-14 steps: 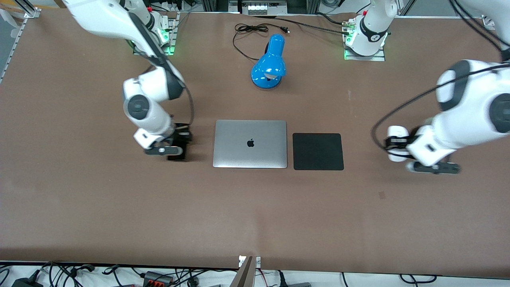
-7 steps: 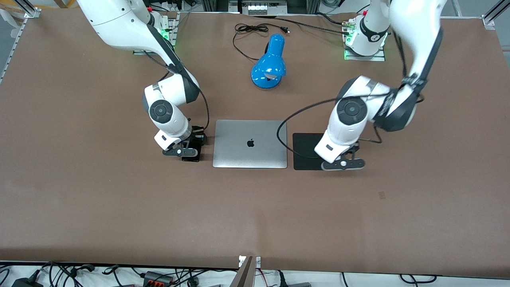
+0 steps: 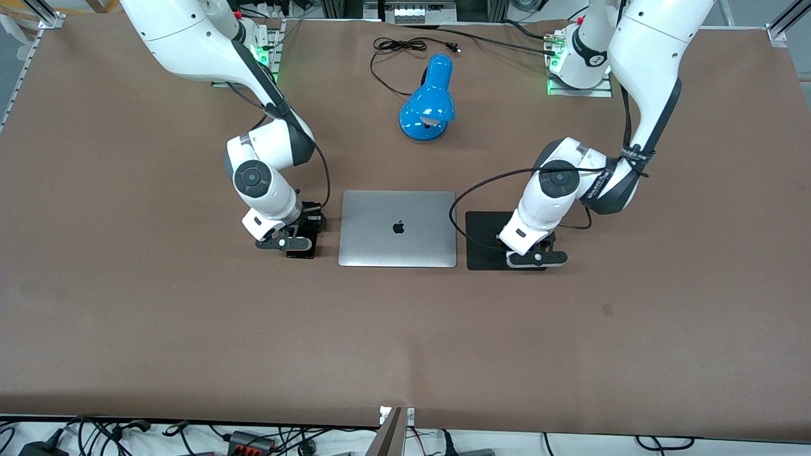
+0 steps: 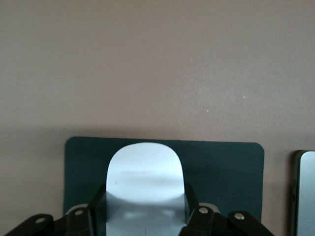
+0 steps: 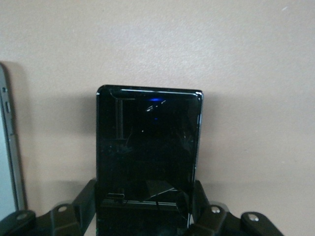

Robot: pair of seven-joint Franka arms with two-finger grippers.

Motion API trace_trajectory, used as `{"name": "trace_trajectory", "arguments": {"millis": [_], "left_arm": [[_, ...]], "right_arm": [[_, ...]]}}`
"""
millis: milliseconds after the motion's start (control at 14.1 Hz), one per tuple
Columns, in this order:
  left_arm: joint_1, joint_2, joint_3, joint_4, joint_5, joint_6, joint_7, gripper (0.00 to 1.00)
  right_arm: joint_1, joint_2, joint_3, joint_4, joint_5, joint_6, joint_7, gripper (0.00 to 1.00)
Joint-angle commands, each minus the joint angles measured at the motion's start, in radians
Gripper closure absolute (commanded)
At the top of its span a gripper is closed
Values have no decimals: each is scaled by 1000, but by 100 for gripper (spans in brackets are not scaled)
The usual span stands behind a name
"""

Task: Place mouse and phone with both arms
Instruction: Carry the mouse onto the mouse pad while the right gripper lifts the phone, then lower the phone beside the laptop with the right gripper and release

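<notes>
The right gripper (image 3: pixel 293 235), pinching the phone (image 5: pixel 147 157), had drifted only slightly over the last half second and hung low over the table (image 3: pixel 127 304) just beside the laptop (image 3: pixel 398 228), toward the right arm's end. The laptop lid bore a dark apple logo; no other writing was legible. The left gripper (image 3: pixel 534 251), which a second earlier was well out toward its own end, had swung in and settled low over the mouse pad (image 4: pixel 221 162), its fingers (image 4: pixel 96 209) clamping the mouse (image 4: pixel 145 172). Both releases appeared imminent.
</notes>
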Motion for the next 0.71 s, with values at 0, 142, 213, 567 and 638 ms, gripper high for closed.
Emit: {"name": "trace_trajectory", "arguments": {"millis": [0,142,213,567,638], "left_arm": [[3,22,-3,-16,23,38,-24,67],[3,33,-5,-19,23,46,-22,66],[0,36,-5,-19,23,46,-24,62],[11,-15,0,-4,23,40,-15,0],[17,-48,3,-4,23,31,-12,0]], "right_arm": [[-21,-31,5,5,1,-18,-27,0],[-45,-82,5,14,1,-71,-30,0],[-66,-119,5,28,1,-113,-41,0],[-192,-300,7,46,1,-193,-98,0],[-214,-333,7,48,4,-235,-122,0]]}}
